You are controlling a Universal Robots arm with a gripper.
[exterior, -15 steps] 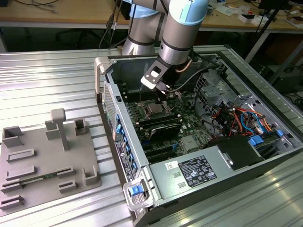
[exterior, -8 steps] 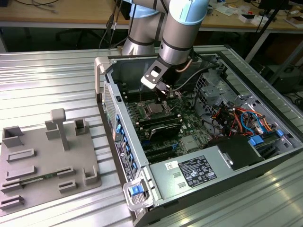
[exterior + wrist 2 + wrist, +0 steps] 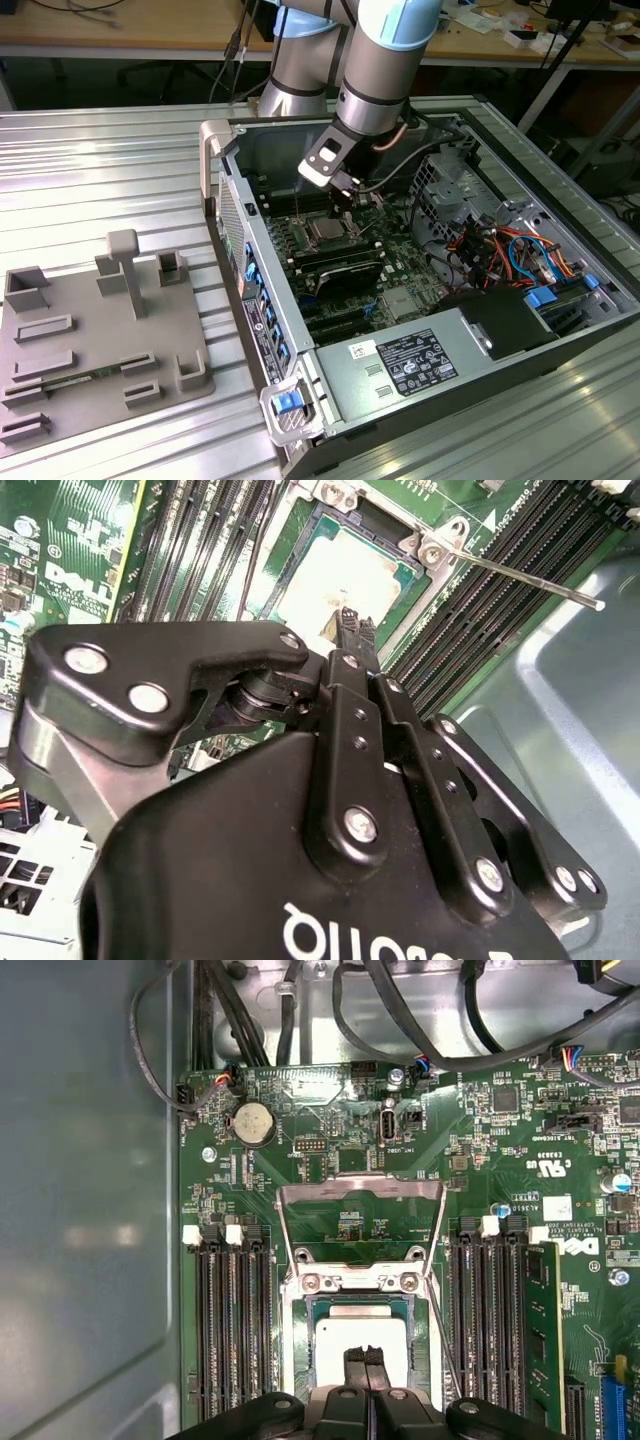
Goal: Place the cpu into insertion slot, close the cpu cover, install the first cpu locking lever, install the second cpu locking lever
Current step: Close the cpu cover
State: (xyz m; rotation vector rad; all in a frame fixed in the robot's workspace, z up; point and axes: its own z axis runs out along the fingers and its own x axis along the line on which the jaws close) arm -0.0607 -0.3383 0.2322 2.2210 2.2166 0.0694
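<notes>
Over the open socket, the jaws sit closed above the cpu, which is already in place.

Exterior view: on the ribbed metal tabletop [image 3: 100, 160] a computer case [image 3: 232, 220] lies open, with a grey fixture tray [image 3: 90, 350] at the exterior view's left. The arm [image 3: 380, 60] reaches inside, above the cpu [image 3: 326, 232] in its socket. Second wrist view: the jaws are pressed together, gripping nothing, just over the cpu [image 3: 335, 580]. A thin locking lever [image 3: 520, 577] angles out across the memory slots. First wrist view: the cpu cover [image 3: 360, 1190] is swung open on the socket's far side, leaving the cpu [image 3: 340, 1335] uncovered.
</notes>
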